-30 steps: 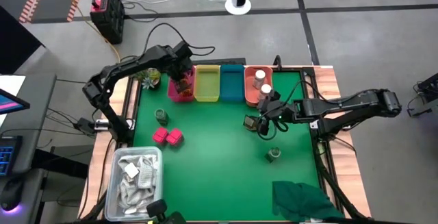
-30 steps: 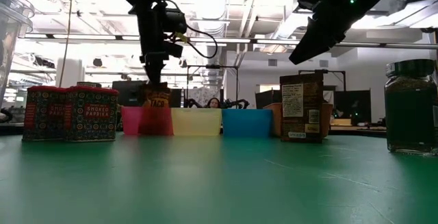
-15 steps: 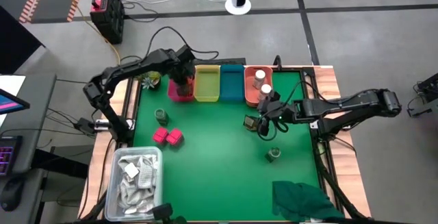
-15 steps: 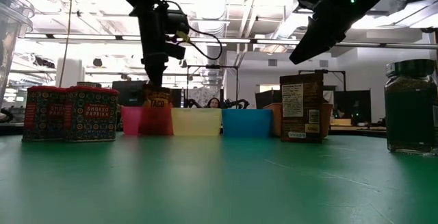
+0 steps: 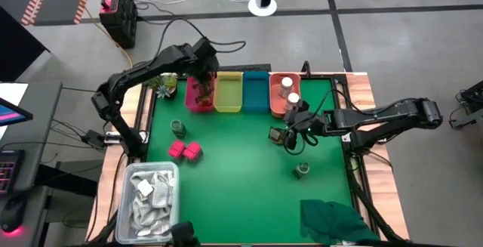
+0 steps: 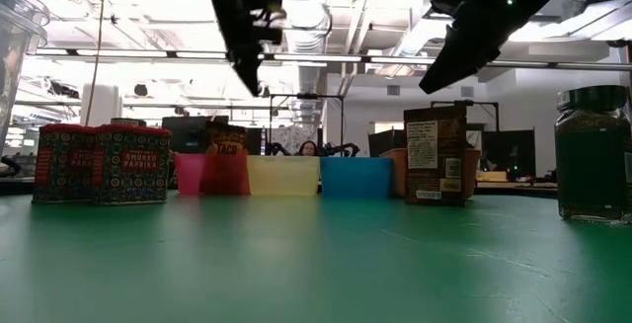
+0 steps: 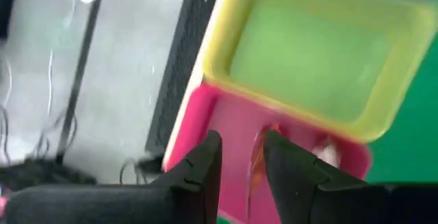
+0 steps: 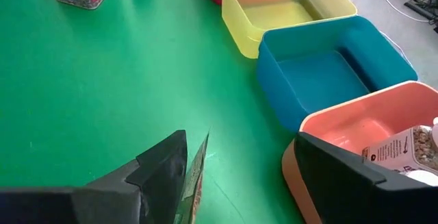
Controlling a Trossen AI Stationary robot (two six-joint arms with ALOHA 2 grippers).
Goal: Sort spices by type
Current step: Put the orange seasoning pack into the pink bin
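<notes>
My left gripper (image 5: 202, 64) hangs open above the pink bin (image 5: 198, 103), well clear of it in the low view (image 6: 252, 81). An orange-brown sachet (image 7: 256, 162) stands inside that bin, below the fingers. My right gripper (image 5: 290, 137) is wide open above the small dark packet (image 5: 276, 134), which stands upright on the mat (image 6: 434, 155). Two white-capped jars (image 5: 287, 88) sit in the salmon bin. One green jar (image 5: 177, 128) stands left of centre, another (image 5: 302, 170) near the right. Two pink cube packets (image 5: 185, 151) rest side by side on the mat.
A yellow bin (image 5: 229, 92) and a blue bin (image 5: 255, 92) stand between the pink and salmon ones along the far edge. A clear tub of white packets (image 5: 151, 194) is at the near left, a dark green cloth (image 5: 336, 220) at the near right.
My left gripper has let go of the orange-brown sachet and risen up out of the pink bin, drifting slightly toward the far edge. The sachet stays standing in the bin.
</notes>
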